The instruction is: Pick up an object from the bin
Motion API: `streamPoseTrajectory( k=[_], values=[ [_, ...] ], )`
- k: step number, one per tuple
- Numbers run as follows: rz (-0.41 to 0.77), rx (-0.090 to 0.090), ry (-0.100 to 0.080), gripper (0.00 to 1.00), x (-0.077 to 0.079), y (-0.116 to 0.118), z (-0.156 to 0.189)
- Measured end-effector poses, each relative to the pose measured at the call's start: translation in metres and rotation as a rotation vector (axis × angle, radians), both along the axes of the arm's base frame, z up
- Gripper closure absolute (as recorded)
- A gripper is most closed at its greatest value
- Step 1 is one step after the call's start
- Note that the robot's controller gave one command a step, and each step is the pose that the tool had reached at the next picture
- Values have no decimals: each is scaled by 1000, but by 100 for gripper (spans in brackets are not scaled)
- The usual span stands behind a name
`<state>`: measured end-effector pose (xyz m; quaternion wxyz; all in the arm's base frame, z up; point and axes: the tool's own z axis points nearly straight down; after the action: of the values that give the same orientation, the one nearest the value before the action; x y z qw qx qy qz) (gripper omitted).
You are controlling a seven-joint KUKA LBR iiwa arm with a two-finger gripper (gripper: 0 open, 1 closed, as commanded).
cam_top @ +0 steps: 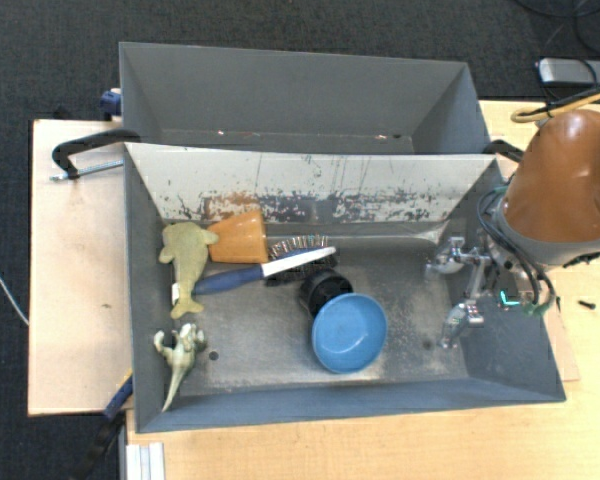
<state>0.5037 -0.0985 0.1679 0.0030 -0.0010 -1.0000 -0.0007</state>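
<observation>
My gripper [456, 298] hangs low over the bare floor at the right side of the bin. Its two metal fingers stand apart, open, with nothing between them. The nearest loose thing is a round blue bowl [349, 334], lying to the gripper's left near the bin's front. A black round piece [322, 290] touches the bowl's upper left rim. Neither touches the gripper.
A knife [280, 264] with a white blade and blue handle lies across the middle. An orange block [239, 239] and a tan fish-shaped toy [187, 259] lie at the back left. A small pale lizard figure [180, 354] sits in the front left corner.
</observation>
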Motion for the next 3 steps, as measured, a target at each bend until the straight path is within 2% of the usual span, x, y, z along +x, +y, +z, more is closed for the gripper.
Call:
streamPoseTrajectory(
  k=[1,2,3],
  values=[
    [-68,3,-3,0,21,62,-43],
    [-6,-2,-3,0,49,134,-95],
    [-9,-2,-8,100,51,132,-92]
  ],
)
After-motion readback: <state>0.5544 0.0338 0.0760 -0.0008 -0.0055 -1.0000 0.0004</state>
